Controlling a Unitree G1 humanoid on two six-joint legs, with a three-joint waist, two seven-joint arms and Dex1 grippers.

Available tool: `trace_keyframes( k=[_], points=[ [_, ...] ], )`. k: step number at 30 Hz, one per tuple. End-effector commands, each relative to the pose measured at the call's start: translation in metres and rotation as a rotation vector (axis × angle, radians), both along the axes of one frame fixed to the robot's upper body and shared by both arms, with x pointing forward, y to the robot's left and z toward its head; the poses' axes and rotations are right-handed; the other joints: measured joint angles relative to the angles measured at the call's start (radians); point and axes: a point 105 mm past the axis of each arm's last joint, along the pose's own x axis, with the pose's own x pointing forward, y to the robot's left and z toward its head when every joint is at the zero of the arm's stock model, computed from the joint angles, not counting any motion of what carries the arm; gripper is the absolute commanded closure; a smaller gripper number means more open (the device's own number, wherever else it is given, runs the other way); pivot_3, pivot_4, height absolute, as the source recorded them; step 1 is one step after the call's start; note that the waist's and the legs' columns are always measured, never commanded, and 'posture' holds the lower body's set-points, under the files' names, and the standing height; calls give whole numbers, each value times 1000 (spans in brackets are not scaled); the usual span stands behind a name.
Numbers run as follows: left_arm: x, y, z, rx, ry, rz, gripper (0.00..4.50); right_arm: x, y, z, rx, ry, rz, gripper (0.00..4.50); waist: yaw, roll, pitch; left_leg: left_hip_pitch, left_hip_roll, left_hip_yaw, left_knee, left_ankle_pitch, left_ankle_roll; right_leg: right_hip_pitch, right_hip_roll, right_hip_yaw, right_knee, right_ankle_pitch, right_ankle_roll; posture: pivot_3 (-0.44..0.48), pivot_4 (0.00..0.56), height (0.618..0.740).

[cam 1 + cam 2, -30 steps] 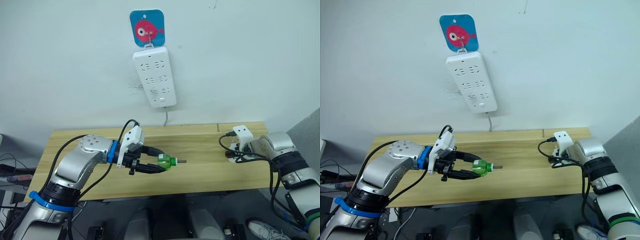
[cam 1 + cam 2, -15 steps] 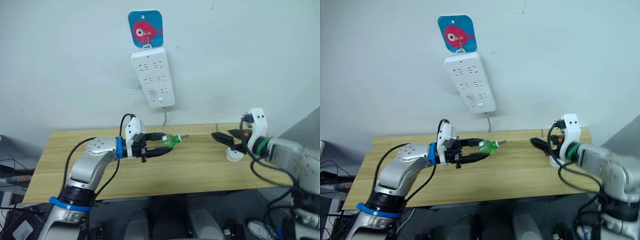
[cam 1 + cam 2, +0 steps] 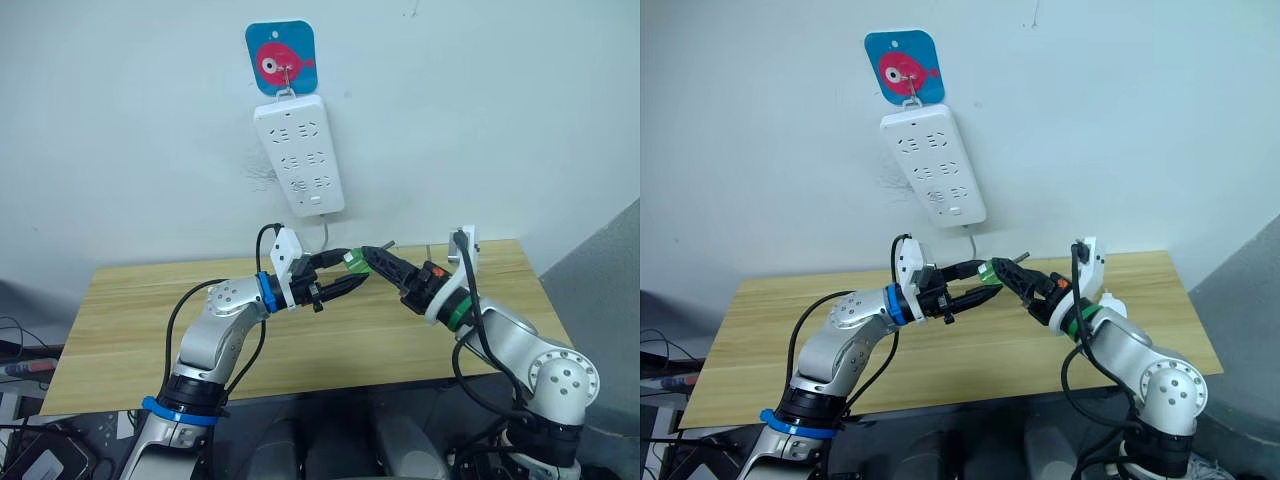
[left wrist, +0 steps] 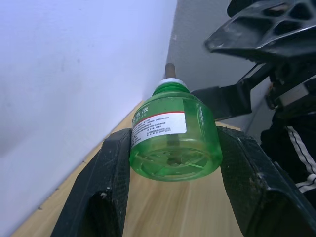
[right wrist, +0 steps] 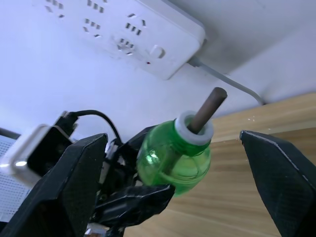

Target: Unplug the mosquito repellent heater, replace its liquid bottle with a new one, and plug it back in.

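A green liquid bottle (image 3: 353, 261) with a white collar and brown wick is held above the table, and my left gripper (image 3: 345, 272) is shut on its body. In the left wrist view both black fingers (image 4: 114, 177) press the bottle (image 4: 174, 140). My right gripper (image 3: 375, 262) faces it from the right and is open. Its fingers (image 5: 69, 182) stand wide on either side of the bottle's wick end (image 5: 174, 158) with gaps showing. A small white rounded piece (image 3: 1111, 300) on the table behind my right forearm looks like the mosquito repellent heater.
A long white power strip (image 3: 298, 150) hangs on the wall under a blue fish hook plate (image 3: 281, 58), with its cord dropping behind the wooden table (image 3: 130, 320). The strip's sockets hold no plugs. The two arms meet over the table's middle back.
My left gripper carried the green bottle up and to the right. My right gripper swung left from the table's right end to the bottle's wick end. The camera view also shifted.
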Motion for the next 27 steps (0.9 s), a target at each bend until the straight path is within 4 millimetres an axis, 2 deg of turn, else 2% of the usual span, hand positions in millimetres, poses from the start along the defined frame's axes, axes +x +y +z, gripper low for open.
trace_keyframes(
  k=[1,3,9,11,12,18,22,25,27],
  points=[
    [-5,-9,18,-24,-78,-21,2240,1,9,14,42,-38,19,172,0,0,0,0,0,0,0,0,0,0,0,0,0,0,0,-223,175,740],
    [-8,-11,18,-23,-87,-30,2240,2,11,15,61,-36,26,626,0,0,0,0,0,0,0,0,0,0,0,0,0,0,0,-223,175,740],
    [-12,-12,16,-21,-77,-36,2240,2,15,17,99,-25,33,2843,2,0,0,0,0,0,1,0,0,0,0,0,0,0,0,-204,176,740],
    [-13,-11,15,-16,-74,-39,2240,2,14,17,105,-21,33,3513,2,0,0,0,0,0,1,0,0,0,0,0,0,0,0,-205,177,740],
    [-14,-11,14,-12,-76,-41,2240,1,14,17,107,-18,32,3661,2,0,0,0,0,0,0,0,0,0,0,0,0,0,0,-205,177,740],
    [-16,-8,10,-10,-72,-47,2240,1,14,15,104,-10,36,3655,2,0,0,0,0,0,1,0,0,0,0,0,0,0,0,-205,177,740],
    [-15,3,0,85,-71,-47,941,6,5,7,20,-29,2,3655,4,0,0,0,1,0,0,0,0,0,0,0,0,0,0,-196,183,740],
    [-19,20,-13,188,-38,-64,4,22,-14,-8,-210,-106,-88,3655,6,0,0,0,0,0,0,0,0,0,0,0,0,0,0,-183,186,740],
    [-23,25,-17,236,-34,-86,0,38,-28,-20,-365,-163,-179,3655,7,0,0,0,0,1,0,0,0,0,0,0,-1,0,0,-175,190,740]
  ],
)
